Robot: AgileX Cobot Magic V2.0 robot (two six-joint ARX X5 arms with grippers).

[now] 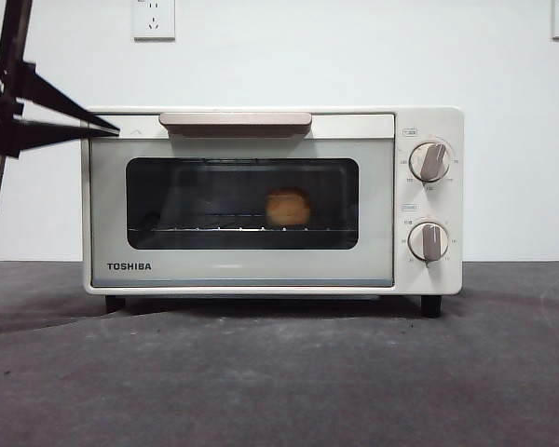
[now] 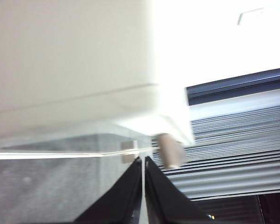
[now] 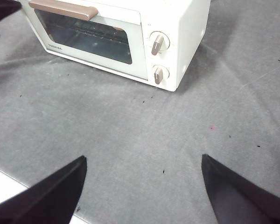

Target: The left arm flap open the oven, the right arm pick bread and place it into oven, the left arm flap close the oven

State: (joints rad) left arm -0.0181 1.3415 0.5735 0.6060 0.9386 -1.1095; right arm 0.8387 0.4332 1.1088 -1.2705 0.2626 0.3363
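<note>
The bread (image 1: 288, 207) sits on the wire rack (image 1: 214, 227) inside the closed oven (image 1: 261, 200). The left gripper (image 1: 112, 128), jaws nearly together and empty, points at the oven's upper left corner. The right gripper (image 3: 142, 186) hangs wide open above the grey table (image 3: 130, 126).

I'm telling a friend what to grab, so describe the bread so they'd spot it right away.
Find the cream-white TOSHIBA toaster oven on the grey table. Behind its shut dark glass door, on the wire rack, sits the bread: a small round golden bun, right of centre, the only warm-coloured thing inside.
</note>
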